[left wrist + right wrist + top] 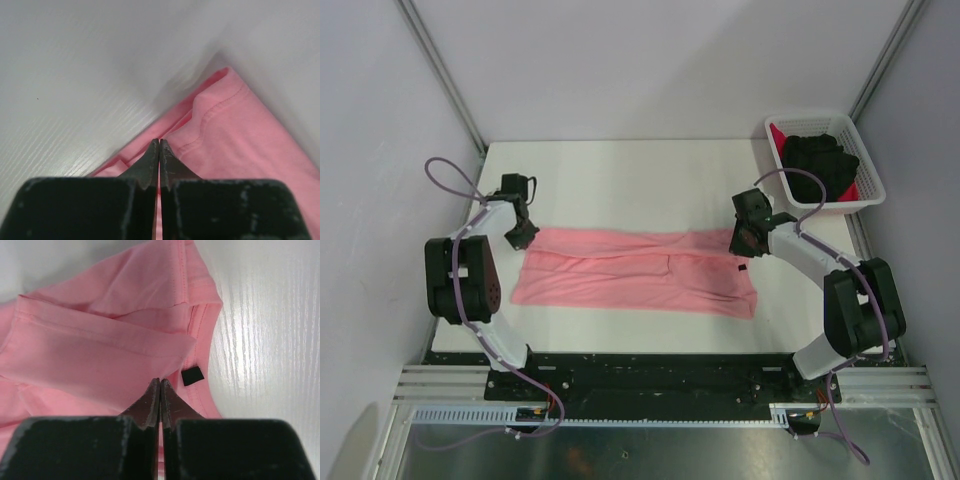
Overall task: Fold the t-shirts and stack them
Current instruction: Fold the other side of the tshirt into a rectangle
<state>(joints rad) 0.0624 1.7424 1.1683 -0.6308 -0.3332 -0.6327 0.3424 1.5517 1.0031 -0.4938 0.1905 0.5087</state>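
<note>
Both pairs of jaws are pressed together; left gripper [159, 143] and right gripper [159, 383] tip onto the salmon-pink shirt [640, 272], perhaps pinching its edge; it lies between them, part-folded lengthwise; black shirt [817, 160] and red shirt [778, 132] sit heaped in the basket [868, 188] beyond the right jaws.

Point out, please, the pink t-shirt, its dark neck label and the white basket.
pink t-shirt [620, 275], top view, middle of the cloth.
dark neck label [192, 375], right wrist view, centre of the label.
white basket [810, 117], top view, far rim.

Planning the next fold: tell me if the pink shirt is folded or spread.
Partly folded: the pink shirt lies flat as a band, layers overlapping.
</note>
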